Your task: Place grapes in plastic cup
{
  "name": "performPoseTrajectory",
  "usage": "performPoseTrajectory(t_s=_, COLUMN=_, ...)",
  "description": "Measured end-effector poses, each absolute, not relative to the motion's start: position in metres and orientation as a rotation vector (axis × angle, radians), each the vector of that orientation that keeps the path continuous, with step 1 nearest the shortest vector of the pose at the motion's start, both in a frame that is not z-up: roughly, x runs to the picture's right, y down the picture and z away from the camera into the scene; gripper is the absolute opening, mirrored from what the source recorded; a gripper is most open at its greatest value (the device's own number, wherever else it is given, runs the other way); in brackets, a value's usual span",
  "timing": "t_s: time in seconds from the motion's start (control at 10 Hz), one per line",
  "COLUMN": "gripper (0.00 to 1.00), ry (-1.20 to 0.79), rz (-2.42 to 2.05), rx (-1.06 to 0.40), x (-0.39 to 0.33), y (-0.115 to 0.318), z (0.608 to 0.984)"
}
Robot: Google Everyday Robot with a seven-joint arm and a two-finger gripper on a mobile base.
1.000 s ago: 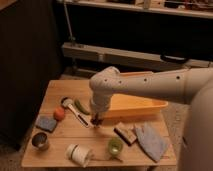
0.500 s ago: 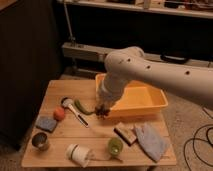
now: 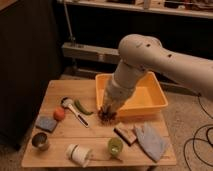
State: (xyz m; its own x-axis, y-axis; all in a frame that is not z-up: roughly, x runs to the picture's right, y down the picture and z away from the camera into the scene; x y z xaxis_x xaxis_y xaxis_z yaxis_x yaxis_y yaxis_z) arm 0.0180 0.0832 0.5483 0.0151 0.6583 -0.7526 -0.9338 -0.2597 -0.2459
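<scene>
Camera view shows us the gripper (image 3: 107,112) at the end of the big white arm, high over the middle of the wooden desk (image 3: 65,136), just in front of the yellow bin (image 3: 142,108). Its jaws look closed on the grapes (image 3: 106,118), a dark brownish clump hanging at the tip. The bunch hides the tips, so we judge that grip and cannot confirm it. The light-green plastic cup (image 3: 115,146) stands upright near the front edge, a little to the right of the bunch and closer to us.

We see several ways this could fail. The cup is small and light, and the bunch looks about as wide as its mouth. A slightly off-centre descent could catch the rim and tip the cup. The brown block (image 3: 125,134) lies just beside the cup with the blue-grey cloth (image 3: 150,141) next to it, so a low sweep could drag either into it. The white cup (image 3: 80,154) on its side and the metal cup (image 3: 40,141) are wrong targets. A loose hold could also drop the grapes short of the cup.
</scene>
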Motion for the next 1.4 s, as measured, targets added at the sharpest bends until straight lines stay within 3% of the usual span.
performPoseTrajectory(t_s=0.7, gripper=0.0, ry=0.639, rz=1.48, rx=-1.182, x=0.033, y=0.219, z=0.574)
performPoseTrajectory(t_s=1.4, gripper=0.0, ry=0.659, rz=1.534, rx=-1.161, x=0.057, y=0.215, z=0.582)
